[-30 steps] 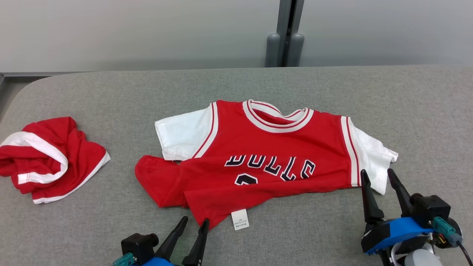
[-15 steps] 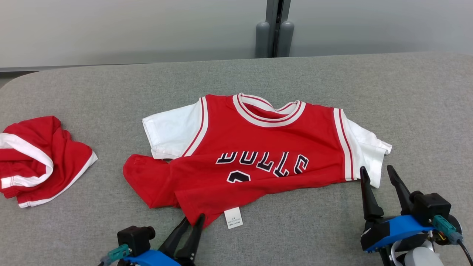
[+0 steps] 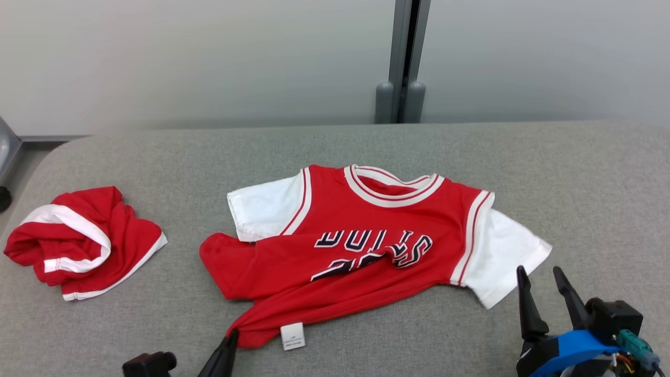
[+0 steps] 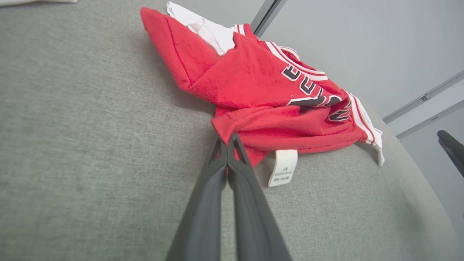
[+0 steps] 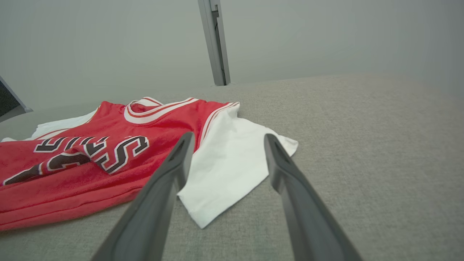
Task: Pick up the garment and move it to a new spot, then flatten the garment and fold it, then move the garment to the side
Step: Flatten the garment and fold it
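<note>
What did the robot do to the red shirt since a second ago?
The left gripper closed on the bottom hem of the jersey and tugged it to the left, bunching the lettering. The right gripper stayed open by the white sleeve; the other red garment did not move.

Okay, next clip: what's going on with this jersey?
The left end effector is shut on the near hem corner of the red jersey, beside its white label. The jersey lies rumpled on the grey table, not yet flat or folded. The right end effector is open and holds nothing, fingers near the white sleeve. A second garment sits crumpled on the robot's left.
</note>
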